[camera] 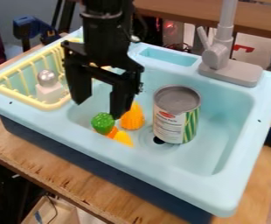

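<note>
The black gripper (97,107) hangs over the left part of the light blue sink (220,151), its two fingers apart with nothing between them. Just below the gripper lie a green vegetable piece (103,123), an orange piece (132,117) and a yellow piece (123,138), close together in the basin. A tin can (176,114) with a grey top and a green and white label stands upright to their right, beside the drain. The gripper touches none of them that I can make out.
A yellow dish rack (22,96) on the left holds a white and silver object (48,87). The grey faucet (220,57) rises from the back right rim. The sink sits on a wooden table (56,173).
</note>
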